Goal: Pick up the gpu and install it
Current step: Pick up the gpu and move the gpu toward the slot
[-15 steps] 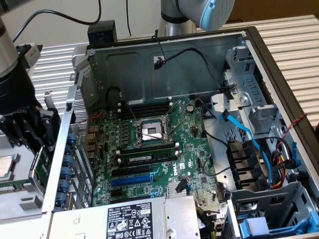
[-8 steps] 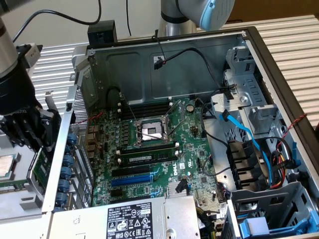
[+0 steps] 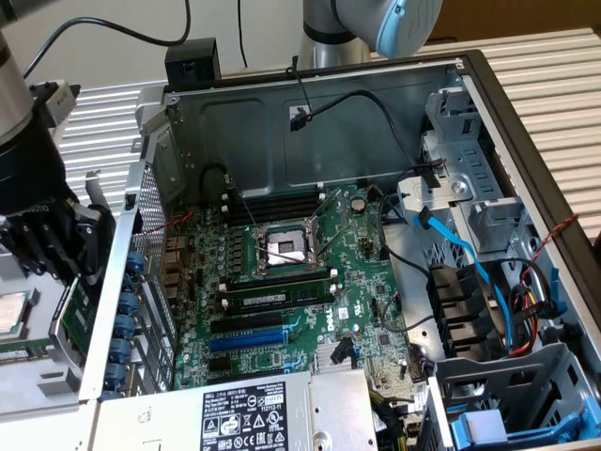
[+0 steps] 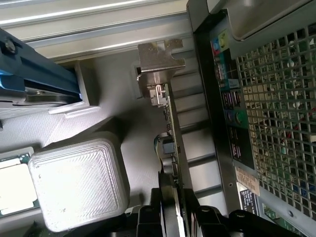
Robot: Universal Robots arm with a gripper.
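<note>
My pincer point(image 4: 173, 217) pinching the gpu point(image 4: 170, 148) edge-on, silver bracket point(image 4: 158, 61) at its far end, card outside the computer case point(image 4: 276, 98), just beside its perforated rear wall, over the ribbed counter point(image 4: 98, 29)

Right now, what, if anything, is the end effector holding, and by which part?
The gpu, clamped across its faces at the end away from its silver bracket.

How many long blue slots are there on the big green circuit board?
1. One long blue slot sits beside the black slot on the big green circuit board; the silver labelled box might hide more.
</note>
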